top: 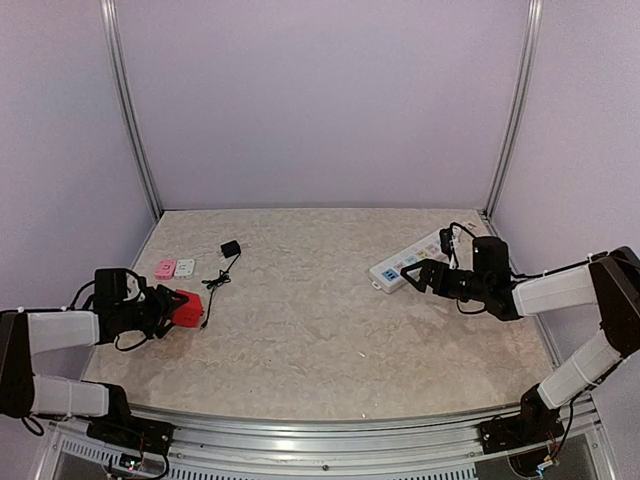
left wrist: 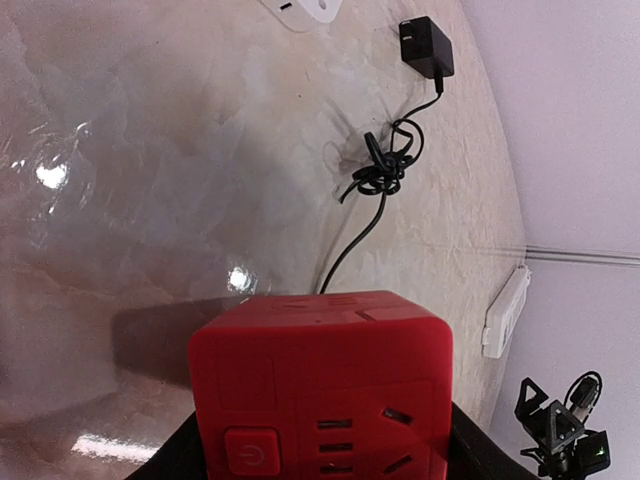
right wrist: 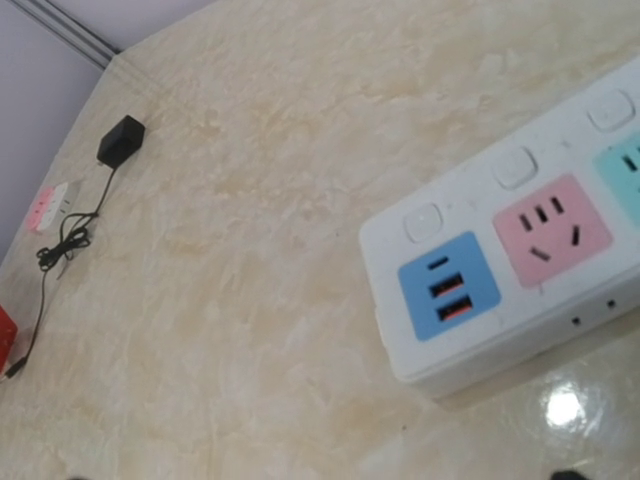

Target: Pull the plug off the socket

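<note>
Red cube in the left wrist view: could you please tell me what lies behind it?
A black cord runs back from behind the red cube through a tangle to a black adapter on the table. The cube hides the cord's near end.

The socket lies at the far right of the worktop, with the right pincer just beside its near-left end. At the left edge a cube outlet sits in the left pincer. Behind it lie two small flat pieces, and an adapter lies farther right.
</note>
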